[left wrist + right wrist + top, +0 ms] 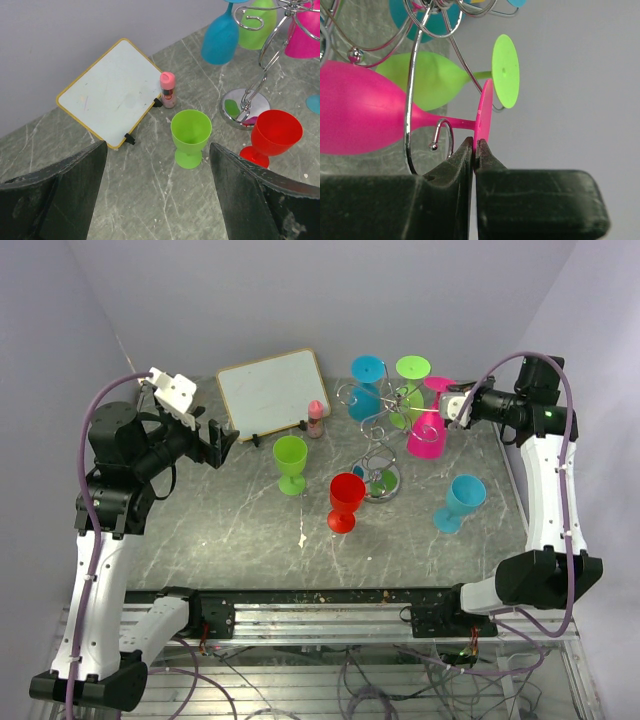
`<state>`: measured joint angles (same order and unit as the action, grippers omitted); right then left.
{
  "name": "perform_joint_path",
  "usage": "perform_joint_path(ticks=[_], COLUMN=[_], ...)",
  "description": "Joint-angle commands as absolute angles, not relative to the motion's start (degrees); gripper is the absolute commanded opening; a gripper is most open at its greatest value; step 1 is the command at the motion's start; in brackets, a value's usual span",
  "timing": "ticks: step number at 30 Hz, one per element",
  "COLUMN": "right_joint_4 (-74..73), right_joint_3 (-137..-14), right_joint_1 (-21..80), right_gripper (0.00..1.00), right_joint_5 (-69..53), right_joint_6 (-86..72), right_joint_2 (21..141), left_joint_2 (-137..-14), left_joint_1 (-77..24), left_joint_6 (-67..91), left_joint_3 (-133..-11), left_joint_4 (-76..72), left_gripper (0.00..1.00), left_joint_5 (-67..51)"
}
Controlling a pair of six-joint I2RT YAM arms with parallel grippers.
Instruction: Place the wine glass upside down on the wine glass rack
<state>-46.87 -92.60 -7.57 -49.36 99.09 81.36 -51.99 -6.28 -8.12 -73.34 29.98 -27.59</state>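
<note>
At far left, the left gripper (218, 443) hangs released, jaws spread wide, above the grey marbled table (220, 530) and well apart from the glasses. Right of centre stands the wine glass rack (381, 481), a silver wire stand whose curled arms loop out from a central post over a round, mirror-bright base. A pink wine glass (360, 120) hangs from it upside down, bowl low and stem crossing the wire arms, beside a blue glass (365, 400) and a green glass (412, 367) hung the same way. At far right, the right gripper (475, 146) is clenched on the rim of the pink glass's disc foot (a thin, edge-on pinch). The right wrist view cuts the pink bowl off at its left edge, and whether the foot sits fully on the wire cannot be made out.
</note>
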Motion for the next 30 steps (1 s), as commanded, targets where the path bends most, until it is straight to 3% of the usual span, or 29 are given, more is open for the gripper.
perform_joint_path(ticks=[1,30], right_joint_4=[-49.3,-54.1], right_joint_3=[-94.4,-93.7], right_joint_1=[-7.2,-7.2], right_gripper=[0.0,0.0], right_joint_5=[-51.8,-49.7], right_joint_6=[101.0,102.1], right_joint_2=[80.7,75.4], left_joint_2=[-51.8,-51.2], left_joint_1=[-5.5,-5.5], left_joint_6=[-8.6,-10.4], left_joint_3=[-74.7,-74.1], left_joint_4=[28.1,28.6], left_gripper=[0.93,0.96], left_joint_5=[-29.5,-28.5])
